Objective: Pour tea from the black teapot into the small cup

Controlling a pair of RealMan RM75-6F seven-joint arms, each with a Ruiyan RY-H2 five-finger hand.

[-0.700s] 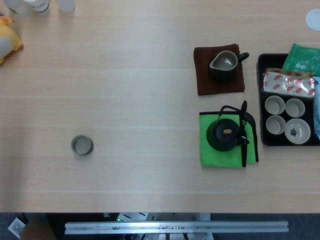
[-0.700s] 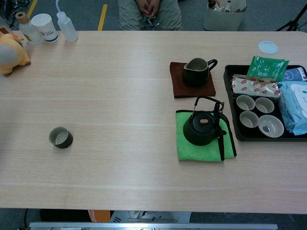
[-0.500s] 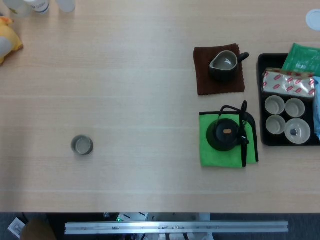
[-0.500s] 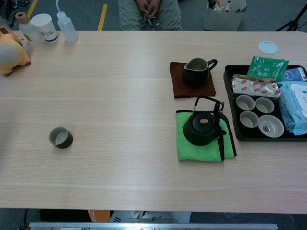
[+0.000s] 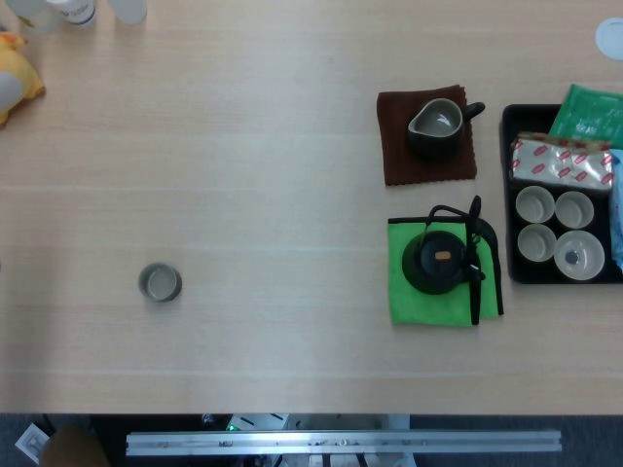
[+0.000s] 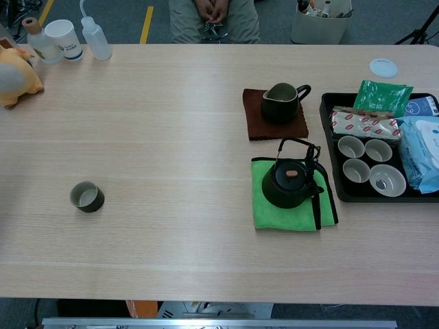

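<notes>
Neither hand appears in the head view or the chest view, so their state cannot be told.

Several items are cut off at the frame edges. In the head view the yellow plush toy point(image 5: 15, 73) is clipped at the left edge, and the bottles at the top left corner show only their bases. A white disc point(image 5: 610, 37) is cut by the right edge. The chest view shows the bottles point(image 6: 95, 41) whole, beside a white paper cup point(image 6: 64, 38). A seated person point(image 6: 214, 17) beyond the far side of the bench point(image 6: 171, 123) is visible from the waist down only.

The black teapot point(image 5: 439, 259) stands upright on a green cloth point(image 5: 414, 306) on the right half of the bench, lid on, with a small orange knob at the lid's centre and its bail handle raised. Its spout is hard to make out against the dark body.

The small cup point(image 5: 160, 282) stands upright on the left half of the bench, well apart from the teapot; its inside looks pale, and whether it holds liquid cannot be told.

Beyond the teapot a dark pitcher point(image 5: 437, 126) sits on a brown cloth point(image 5: 394, 156). A black tray point(image 5: 511, 195) at the right edge holds four pale cups point(image 5: 534, 204) and packets.
</notes>
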